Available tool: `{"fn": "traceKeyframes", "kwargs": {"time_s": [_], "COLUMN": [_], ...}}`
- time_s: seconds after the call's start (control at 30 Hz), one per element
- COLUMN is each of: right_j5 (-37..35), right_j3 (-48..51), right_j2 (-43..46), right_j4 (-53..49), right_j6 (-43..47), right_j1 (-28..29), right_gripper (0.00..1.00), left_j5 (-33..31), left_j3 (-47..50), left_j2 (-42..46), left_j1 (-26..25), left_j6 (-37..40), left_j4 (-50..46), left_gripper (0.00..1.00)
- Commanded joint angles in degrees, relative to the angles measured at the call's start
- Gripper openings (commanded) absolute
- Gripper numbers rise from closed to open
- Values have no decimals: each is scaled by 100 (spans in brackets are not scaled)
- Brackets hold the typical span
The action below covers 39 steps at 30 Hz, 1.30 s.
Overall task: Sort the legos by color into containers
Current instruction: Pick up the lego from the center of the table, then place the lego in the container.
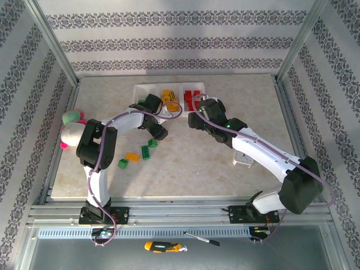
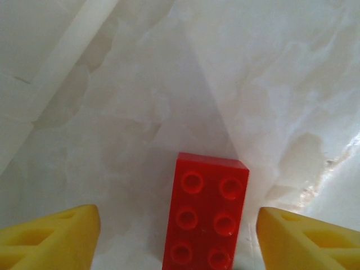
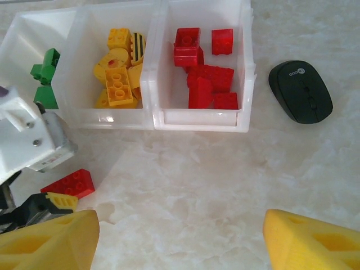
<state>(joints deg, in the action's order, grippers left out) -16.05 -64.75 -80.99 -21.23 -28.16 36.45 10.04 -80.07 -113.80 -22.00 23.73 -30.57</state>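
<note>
**L. hand [image 2: 177, 219] wide around a red brick [image 2: 205, 222]**

L. hand is standing wide over the surface [image 2: 169, 84], w/ the red brick lying flat btw. its yellow fingers [image 2: 50, 239]. Gaps are showing on both sides, so nothing is being gripped. R. hand [image 3: 181, 225] is hanging wide and empty at the bottom of its wrist view. The tray [image 3: 197, 119] is sitting at the top of that view: green legos [image 3: 45, 79] in the left compartment, yellow legos [image 3: 118, 67] in the middle, red legos [image 3: 205, 73] at right. A black mouse [image 3: 301, 91] is lying just right of it. In the top view, loose green bricks [image 1: 146, 151] and one orange brick [image 1: 132, 157] are lying left of centre.
</note>
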Motion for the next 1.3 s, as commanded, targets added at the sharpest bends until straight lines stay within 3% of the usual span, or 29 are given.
{"fn": "traceKeyframes", "kwargs": {"time_s": [0.0,0.13,0.33,0.4,0.67,0.83,1.07,1.27], "right_j5": [-132,-145,-141,-135,-248,-229,-201,-145], "right_j3": [-49,-64,-62,-54,147,374,592,637], "right_j2": [40,49,118,155,636,1057,1452,1516], "right_j4": [-177,-196,-201,-210,-294,-228,-50,-25], "right_j6": [51,76,90,92,101,179,381,491], "right_j1": [-59,-102,-144,-150,-197,-243,-270,-363], "right_gripper": [77,77,77,77,77,77,77,77], "left_j5": [19,21,143,256,450,408,-58,-427], "left_j3": [-192,-202,-98,-16,194,180,-494,-1713], "left_j2": [-196,-302,-54,170,847,911,333,-628], "left_j1": [59,61,49,23,-136,-447,-878,-1059], "left_j6": [-99,-164,-318,-511,-1315,-1594,-2254,-2442], "left_j4": [-273,-222,-86,44,1080,2285,3610,3583], "left_gripper": [69,59,32,27,23,24,22,22]}}
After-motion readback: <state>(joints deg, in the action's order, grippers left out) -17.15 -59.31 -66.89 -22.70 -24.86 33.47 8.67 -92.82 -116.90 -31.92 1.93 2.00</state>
